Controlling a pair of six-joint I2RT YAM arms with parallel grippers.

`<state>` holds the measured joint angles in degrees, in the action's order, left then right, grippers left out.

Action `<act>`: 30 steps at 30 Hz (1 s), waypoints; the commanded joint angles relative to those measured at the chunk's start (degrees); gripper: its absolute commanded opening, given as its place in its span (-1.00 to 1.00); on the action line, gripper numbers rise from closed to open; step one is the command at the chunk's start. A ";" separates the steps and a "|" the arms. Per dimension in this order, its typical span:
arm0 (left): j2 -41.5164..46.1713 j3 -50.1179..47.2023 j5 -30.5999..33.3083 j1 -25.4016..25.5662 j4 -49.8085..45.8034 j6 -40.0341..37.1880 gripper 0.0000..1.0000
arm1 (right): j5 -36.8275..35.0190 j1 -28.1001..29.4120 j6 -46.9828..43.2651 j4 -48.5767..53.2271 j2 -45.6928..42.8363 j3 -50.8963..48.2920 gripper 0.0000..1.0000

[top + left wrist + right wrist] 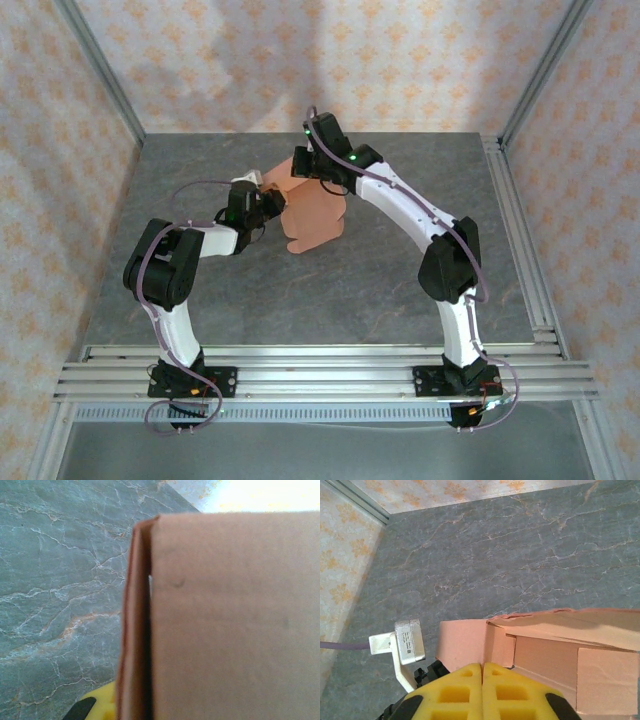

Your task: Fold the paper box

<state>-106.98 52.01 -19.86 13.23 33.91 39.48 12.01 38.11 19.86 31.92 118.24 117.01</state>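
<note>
The salmon-pink paper box (pixel 318 222) is partly folded and held up over the middle of the table, between both arms. In the right wrist view the paper box (pixel 555 650) shows raised walls and an open inside. My right gripper (pixel 483 666) has its yellow fingers pressed together above the box, holding nothing. The right gripper (pixel 312 172) is at the box's far edge in the top view. My left gripper (pixel 265 208) grips the box's left side. In the left wrist view the paper box (pixel 230 620) is very close, with one yellow finger (pixel 99 706) against its double wall.
The grey marbled table (pixel 400 290) lies below. Patterned walls enclose it on three sides, and an aluminium rail (pixel 512 230) runs along the right edge. The left arm's white camera block (pixel 409 641) sits just left of the right fingers.
</note>
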 commanded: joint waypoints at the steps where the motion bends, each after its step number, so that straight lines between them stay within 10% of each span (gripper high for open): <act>1: 2.24 -0.18 1.18 -0.23 1.08 -1.08 -1.00 | -0.03 0.30 -0.28 0.52 -0.32 1.82 -0.58; 7: 2.10 -0.07 1.13 -0.23 1.07 -0.99 -1.00 | -0.35 0.30 -0.38 -0.97 -1.53 0.65 -0.51; 18: 1.77 2.56 -0.99 -0.49 -4.01 -0.71 -1.00 | -1.13 0.30 -5.19 -10.17 -16.46 -14.93 0.18; 30: 2.90 8.00 -5.37 -0.75 -19.43 0.33 -1.00 | -1.58 -2.78 -24.90 -20.50 -29.28 -36.18 0.26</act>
<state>-106.96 56.99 -23.38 12.99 22.06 39.44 11.33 35.07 3.18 15.31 89.25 84.25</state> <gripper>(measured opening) 0.080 0.627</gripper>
